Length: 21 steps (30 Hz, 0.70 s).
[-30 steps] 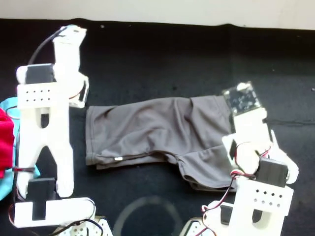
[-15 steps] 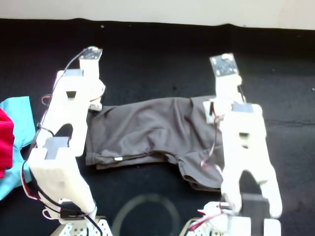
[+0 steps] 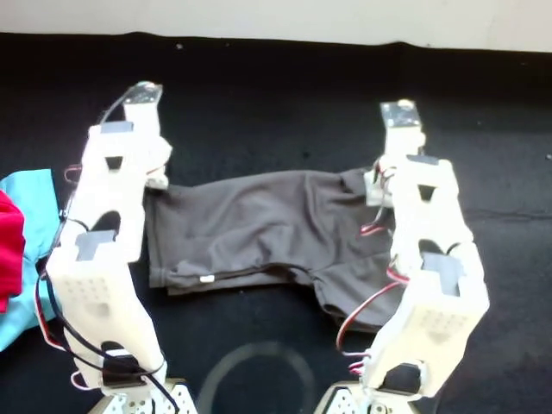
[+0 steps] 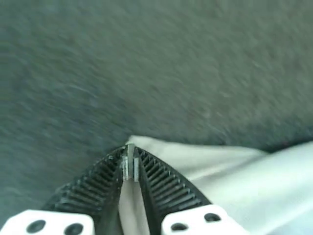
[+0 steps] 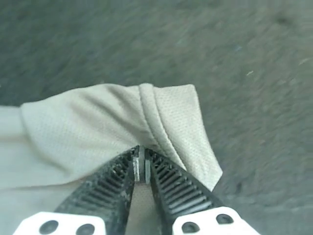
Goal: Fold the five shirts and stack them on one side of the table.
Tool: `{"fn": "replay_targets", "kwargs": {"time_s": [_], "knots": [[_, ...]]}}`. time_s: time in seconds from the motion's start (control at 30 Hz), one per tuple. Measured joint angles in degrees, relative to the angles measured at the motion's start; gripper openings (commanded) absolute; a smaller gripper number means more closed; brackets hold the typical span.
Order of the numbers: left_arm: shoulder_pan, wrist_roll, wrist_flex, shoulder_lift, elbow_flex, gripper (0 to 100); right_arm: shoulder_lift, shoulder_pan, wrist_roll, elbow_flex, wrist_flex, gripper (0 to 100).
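Observation:
A grey shirt point(image 3: 259, 228) lies partly folded and wrinkled across the middle of the black table point(image 3: 276, 95). My left gripper point(image 3: 156, 178) is at the shirt's far left corner. In the left wrist view it point(image 4: 130, 165) is shut on the pale fabric edge point(image 4: 234, 169). My right gripper point(image 3: 378, 186) is at the shirt's far right corner. In the right wrist view it point(image 5: 142, 166) is shut on a bunched fold of the shirt point(image 5: 98, 122) with a hemmed edge.
A teal shirt point(image 3: 24, 197) with a red shirt point(image 3: 7, 250) on top lies at the table's left edge. A faint ring mark point(image 3: 259, 375) shows on the cloth near the arm bases. The table's far strip is bare black cloth.
Both arms have come down to the shirt's far corners. The far edge of the shirt has shifted slightly and bunched at the right gripper.

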Motion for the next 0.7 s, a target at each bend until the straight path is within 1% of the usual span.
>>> {"fn": "replay_targets", "kwargs": {"time_s": [0.17, 0.43, 0.53, 0.7], "knots": [[-0.35, 0.0, 5.8, 5.01, -9.05, 1, 1.58, 1.49, 0.0, -3.34, 0.7, 0.6], [-0.7, -0.09, 16.0, 7.3, -21.54, 1, 1.58, 1.93, 0.0, -10.46, 9.93, 0.6], [-0.79, -0.09, 22.86, 7.3, -27.43, 1, -1.85, 1.93, 0.0, -10.64, 12.22, 0.6], [-0.79, -0.09, 37.01, 5.89, -36.66, 1, -12.13, 2.2, 0.0, -10.73, 16.44, 0.6]]}}
